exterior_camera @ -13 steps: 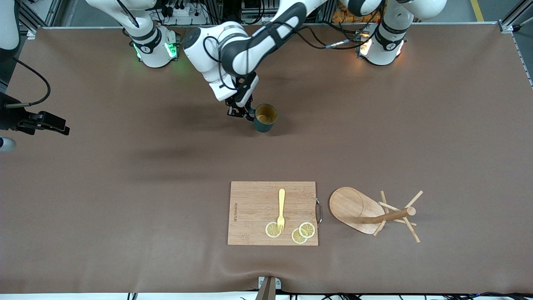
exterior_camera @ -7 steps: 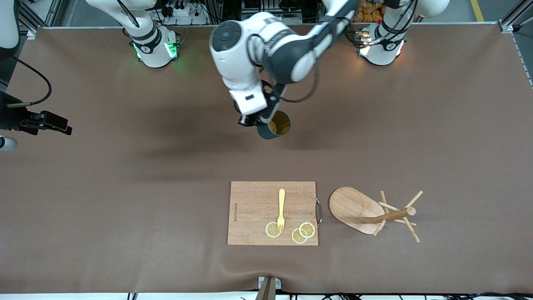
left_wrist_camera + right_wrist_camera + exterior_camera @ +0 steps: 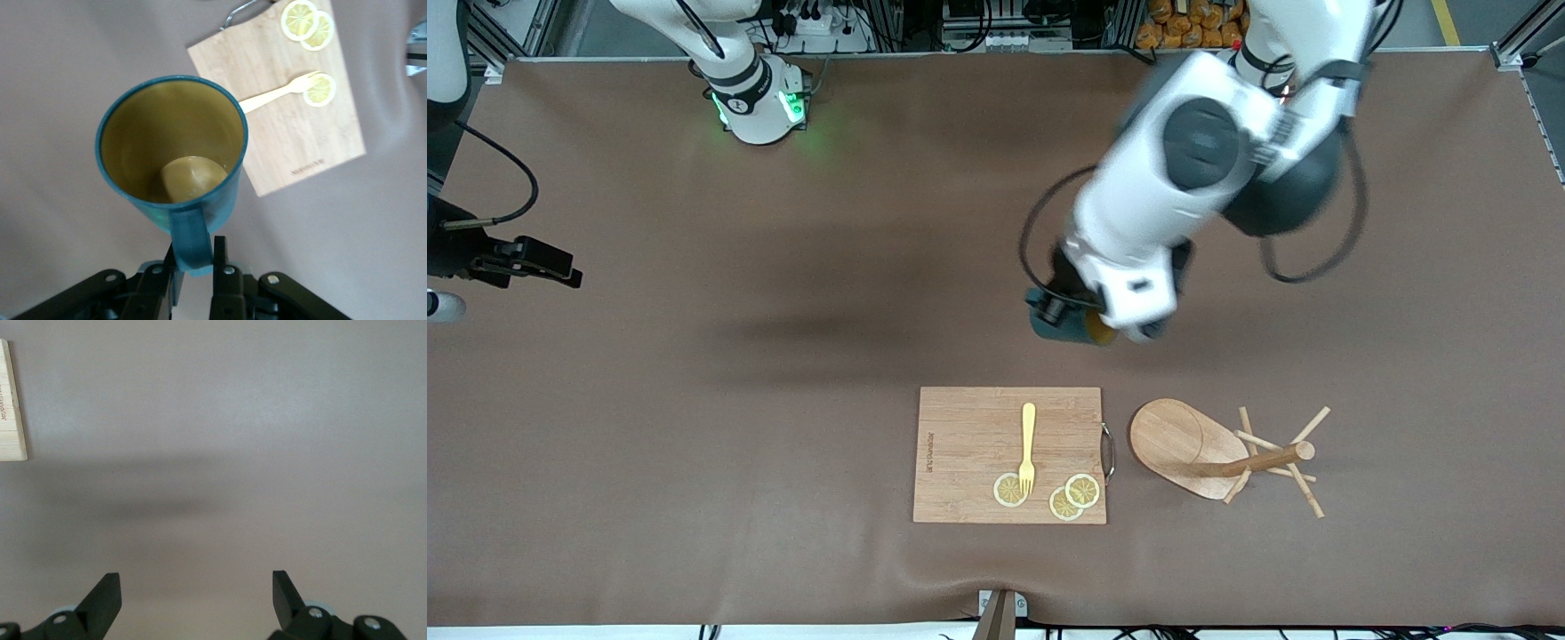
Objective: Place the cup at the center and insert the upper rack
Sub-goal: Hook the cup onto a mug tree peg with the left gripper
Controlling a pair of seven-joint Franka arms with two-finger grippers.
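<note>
The dark teal cup [image 3: 1049,325] with its tan inside hangs in the air, mostly hidden under the left wrist. It is over bare table, between the robots' side and the cutting board. My left gripper [image 3: 1064,313] is shut on the cup's handle. In the left wrist view the fingers [image 3: 220,257] pinch the handle [image 3: 190,237] and the cup [image 3: 173,153] opens toward the camera. The wooden mug tree [image 3: 1209,453] stands upright beside the board, toward the left arm's end. My right gripper [image 3: 560,271] waits open at the right arm's end and shows over bare table in its wrist view [image 3: 197,593].
A wooden cutting board [image 3: 969,444] lies near the front edge with a yellow fork [image 3: 1028,444] and lemon slices [image 3: 1082,490] on it. The board [image 3: 287,140] also shows in the left wrist view, and its corner [image 3: 10,407] in the right wrist view.
My left gripper has lifted the cup off the table and carried it toward the left arm's end, closer to the cutting board and mug tree. The right arm has not moved.
</note>
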